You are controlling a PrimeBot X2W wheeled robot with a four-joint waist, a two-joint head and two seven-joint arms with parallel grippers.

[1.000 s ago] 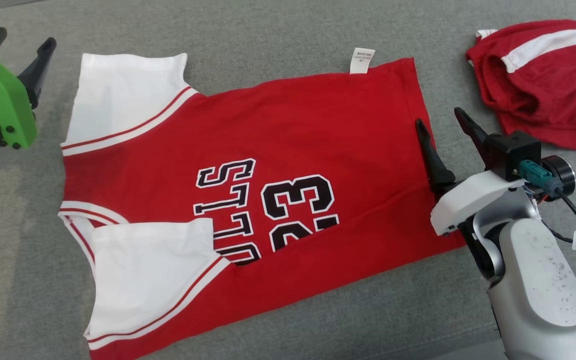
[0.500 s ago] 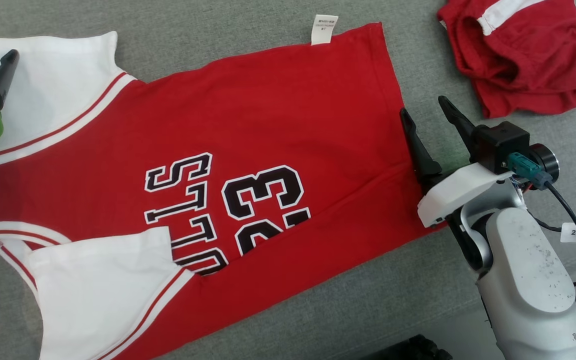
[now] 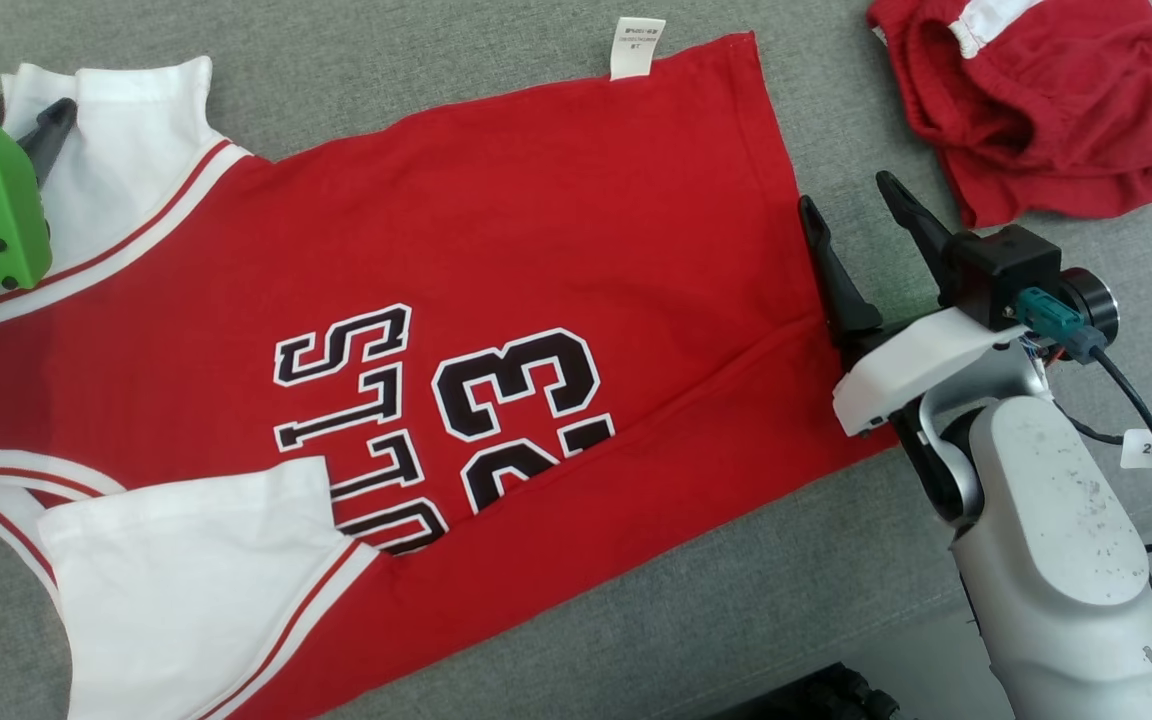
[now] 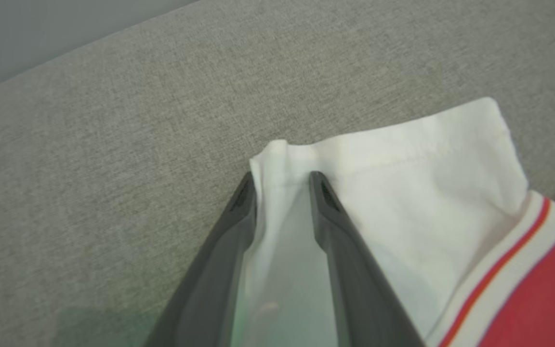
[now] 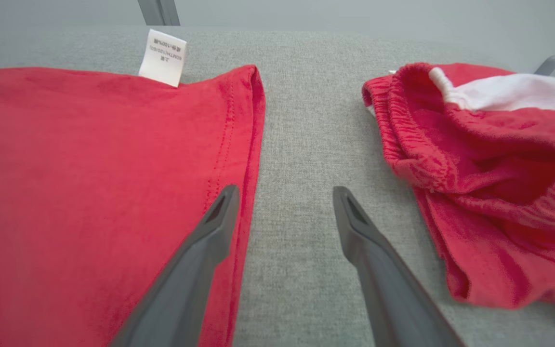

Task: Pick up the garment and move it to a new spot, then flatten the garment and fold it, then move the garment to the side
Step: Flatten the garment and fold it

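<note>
Left claw is seemingly pinching the red-and-white cotton jersey sleeve at its tips, risking slippage. Right claw is hanging open.

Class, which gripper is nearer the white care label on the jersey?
Right. The right gripper is at the hem near the label; the left gripper straddles the far sleeve.

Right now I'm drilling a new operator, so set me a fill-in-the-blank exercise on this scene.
The left gripper has the jersey's ____ sleeve between its fingers.
The number printed on the jersey is ____.
The right gripper holds its fingers ____ rather than shut, gripping nothing.
Missing words: white; 23; open.
</note>
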